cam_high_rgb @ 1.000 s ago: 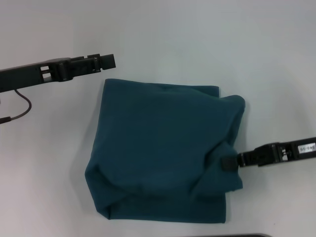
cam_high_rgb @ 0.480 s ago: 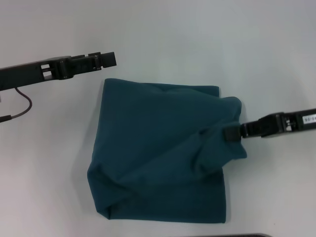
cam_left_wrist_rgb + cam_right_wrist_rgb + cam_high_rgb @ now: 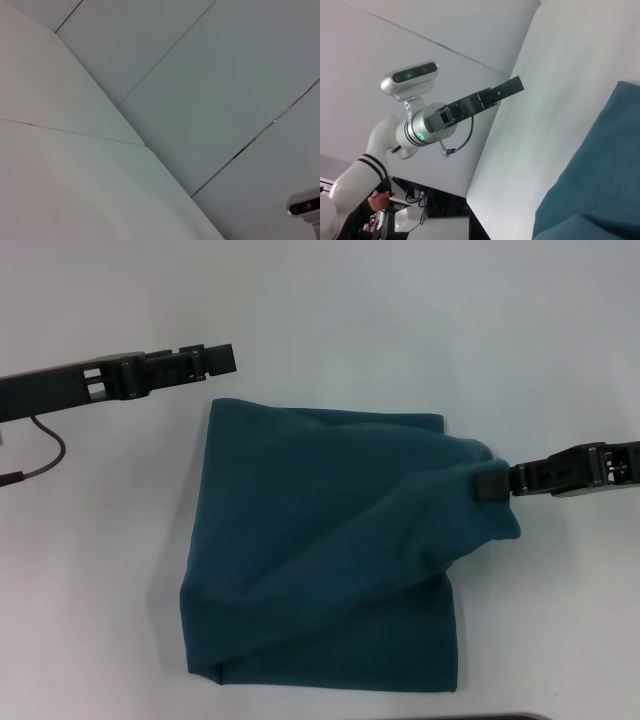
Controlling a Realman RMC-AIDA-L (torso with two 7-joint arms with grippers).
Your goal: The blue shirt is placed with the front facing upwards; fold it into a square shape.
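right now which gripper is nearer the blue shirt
Right. The right gripper is clamped on the blue shirt at its right edge, pulling the cloth taut. The left gripper hovers apart, just beyond the shirt's far left corner.

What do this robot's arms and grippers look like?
In the head view both grippers are long, flat and black: the left gripper has slotted cut-outs and a thin dark cable looping below it, and the right gripper ends in a small square pad. The right wrist view shows the left arm as white and rounded, with black rings, a silver wrist and a green light.
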